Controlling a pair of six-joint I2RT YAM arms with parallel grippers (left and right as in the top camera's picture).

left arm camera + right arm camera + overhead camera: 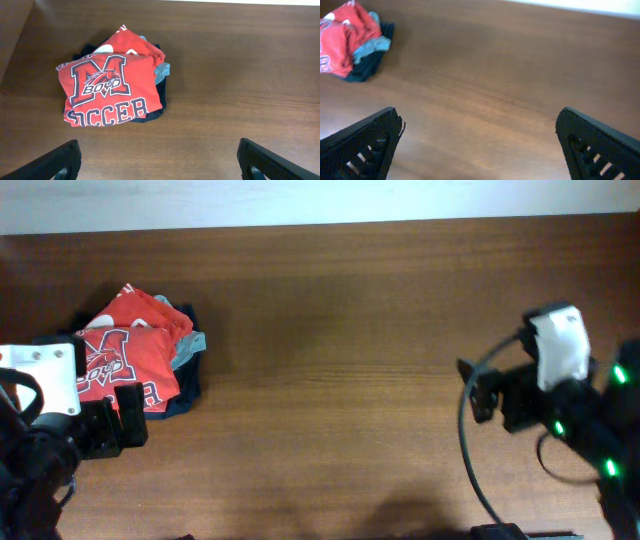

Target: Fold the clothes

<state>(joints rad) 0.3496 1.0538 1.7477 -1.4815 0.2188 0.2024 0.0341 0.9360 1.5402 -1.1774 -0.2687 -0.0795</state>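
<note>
The brown wooden desk (350,330) carries the orange-red short-sleeved "SOCCER" T-shirt (107,90), folded atop a pile of other garments (156,113) at its left. The left claw (159,161) and right claw (479,145) gape empty. Folding looks finished.

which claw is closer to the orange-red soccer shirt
Left. The left claw is open well above the T-shirt. The right claw, also open, is far across the table.

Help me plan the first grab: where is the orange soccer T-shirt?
Overhead, the T-shirt tops the clothes pile at the table's far left, well below the open left gripper.
</note>
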